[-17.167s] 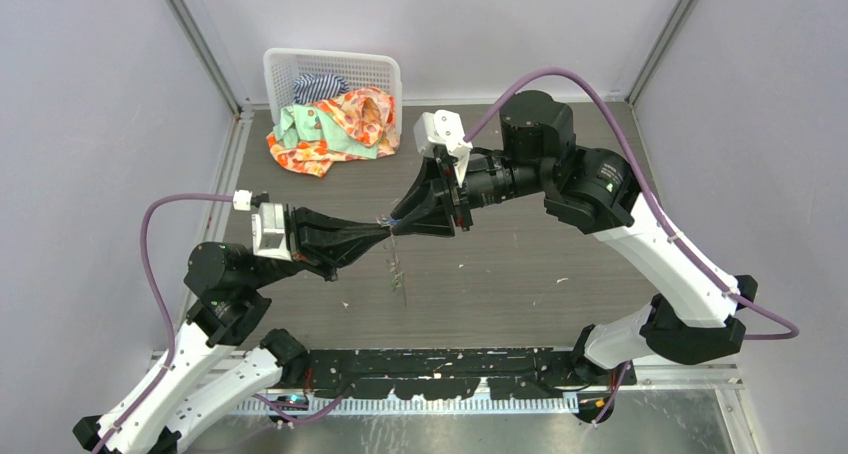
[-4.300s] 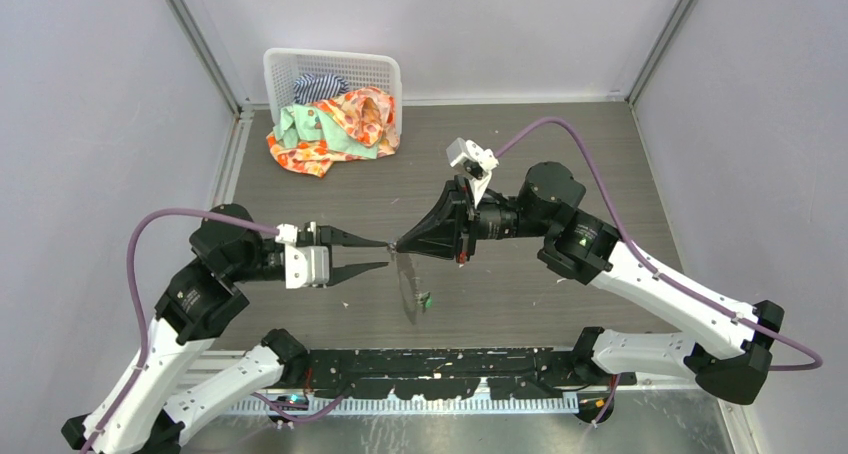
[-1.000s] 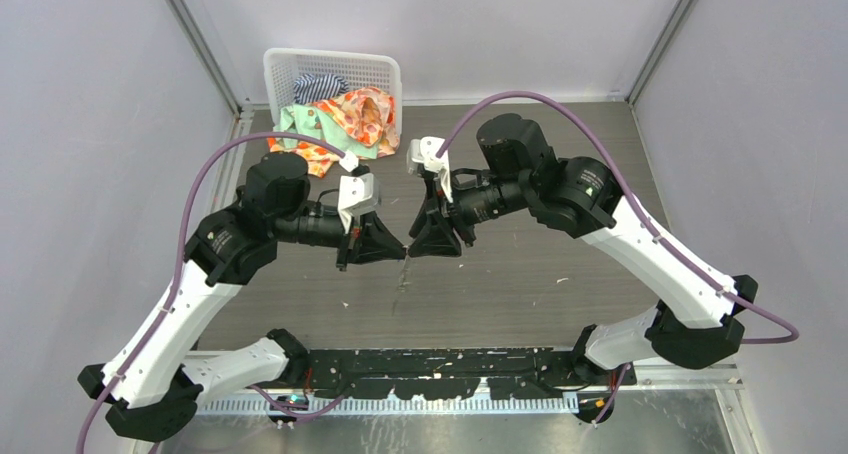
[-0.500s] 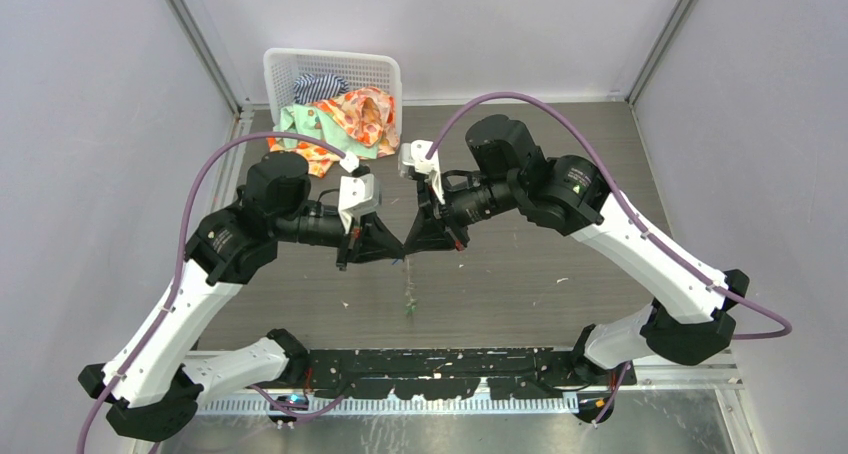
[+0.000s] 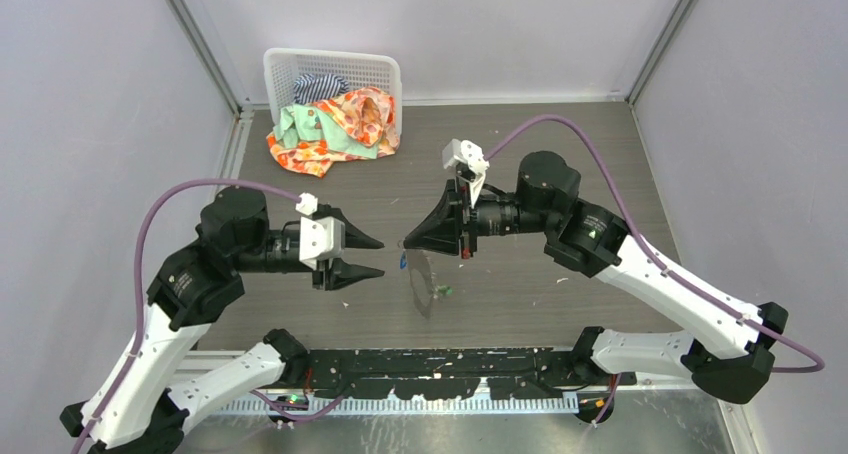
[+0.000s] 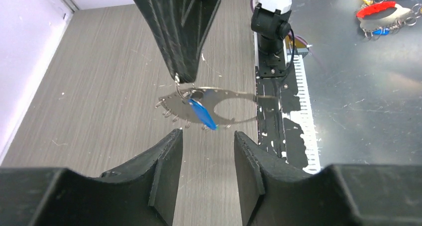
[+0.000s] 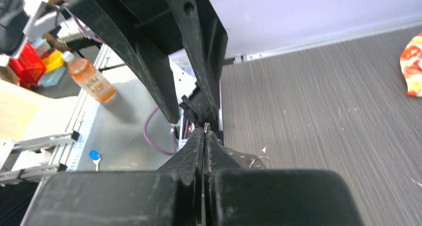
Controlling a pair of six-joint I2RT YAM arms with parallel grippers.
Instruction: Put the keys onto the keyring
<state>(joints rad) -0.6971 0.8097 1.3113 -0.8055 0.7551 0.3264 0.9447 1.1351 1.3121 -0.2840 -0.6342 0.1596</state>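
Gaping at bottom centre of the left wrist view, left gripper [image 6: 207, 136] is released and empty, jaws lined up on the keyring [image 6: 171, 105] mid-frame. Blue key [image 6: 201, 115] lies across the ring and looks threaded. Beyond, from the top edge, right gripper [image 6: 183, 78] is clenched on the ring's rim, dangling it, presumably to present it. Green key [image 5: 441, 292] sits just beside the ring in the top view; whether it is on the ring, can't tell.
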